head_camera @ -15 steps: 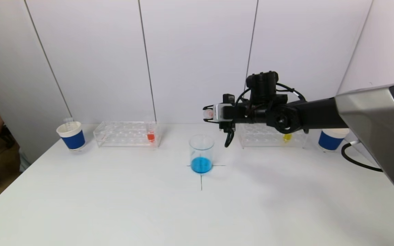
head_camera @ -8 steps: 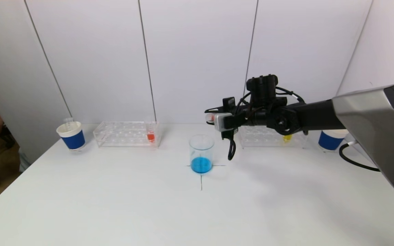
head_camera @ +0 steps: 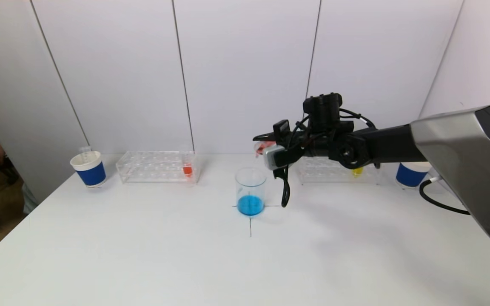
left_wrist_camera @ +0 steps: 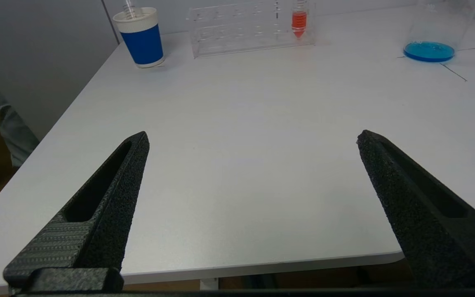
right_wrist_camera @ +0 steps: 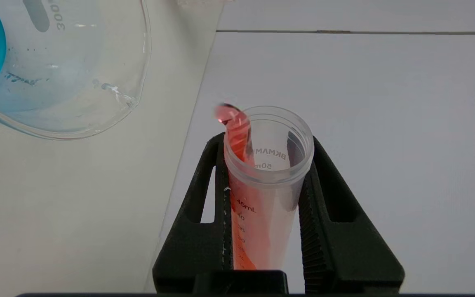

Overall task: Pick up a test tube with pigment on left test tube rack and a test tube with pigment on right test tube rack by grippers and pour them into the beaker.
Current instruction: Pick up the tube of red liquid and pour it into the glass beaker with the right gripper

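Landmark: beaker [head_camera: 250, 190], on the cross mark mid-surface [head_camera: 143, 255], blue liquid already in the bottom.

Far left of the beaker: blue paper cup [head_camera: 88, 168], then the left rack [head_camera: 158, 166] with one red tube [head_camera: 187, 167] not yet picked. My left end effector [left_wrist_camera: 250, 165] is parked at the near surface edge, wide, holding nothing.

Just right of and above the beaker: my right end effector [head_camera: 263, 146], clamped on a tube [right_wrist_camera: 262, 194], tipped, red liquid at the lip. In my judgement the mouth needs to sit over the rim before tilting further, rolling slowly, or it spills outside.

Further right: right rack [head_camera: 334, 170], yellow tube [head_camera: 357, 171].
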`<state>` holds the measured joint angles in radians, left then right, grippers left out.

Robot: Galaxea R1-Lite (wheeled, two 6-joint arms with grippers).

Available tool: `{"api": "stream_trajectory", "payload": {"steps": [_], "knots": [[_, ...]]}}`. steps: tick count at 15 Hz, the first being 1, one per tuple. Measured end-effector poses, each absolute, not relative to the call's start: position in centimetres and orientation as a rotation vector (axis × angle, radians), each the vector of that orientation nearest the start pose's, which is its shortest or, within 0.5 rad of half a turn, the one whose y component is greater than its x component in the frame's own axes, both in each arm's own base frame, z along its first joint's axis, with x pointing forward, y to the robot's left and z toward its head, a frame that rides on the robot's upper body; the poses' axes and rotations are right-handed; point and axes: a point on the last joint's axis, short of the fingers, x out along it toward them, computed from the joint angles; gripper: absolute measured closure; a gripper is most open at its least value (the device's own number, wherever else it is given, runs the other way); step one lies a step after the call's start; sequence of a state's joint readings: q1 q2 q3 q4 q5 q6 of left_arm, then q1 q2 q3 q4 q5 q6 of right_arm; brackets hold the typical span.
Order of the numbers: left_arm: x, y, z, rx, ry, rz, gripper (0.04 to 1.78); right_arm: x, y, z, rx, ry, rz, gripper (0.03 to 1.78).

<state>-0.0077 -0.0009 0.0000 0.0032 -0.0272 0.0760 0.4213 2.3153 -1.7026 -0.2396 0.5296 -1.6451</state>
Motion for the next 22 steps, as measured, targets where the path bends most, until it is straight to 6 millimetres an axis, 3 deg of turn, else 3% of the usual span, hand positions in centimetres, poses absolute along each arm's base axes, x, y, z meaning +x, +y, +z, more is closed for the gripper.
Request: {"api": "stream_trajectory", "payload": {"steps": [12,22], "knots": [[-2.3,0.0,7.5,0.076,0.001,-0.035,0.06,43.0,21.5,14.3,-1.614,-0.527,1.03,1.3],[-2.3,0.0,7.5,0.076,0.001,-0.035,0.06,42.5,22.0,15.4,-1.705,-0.587,1.01,1.3]]}}
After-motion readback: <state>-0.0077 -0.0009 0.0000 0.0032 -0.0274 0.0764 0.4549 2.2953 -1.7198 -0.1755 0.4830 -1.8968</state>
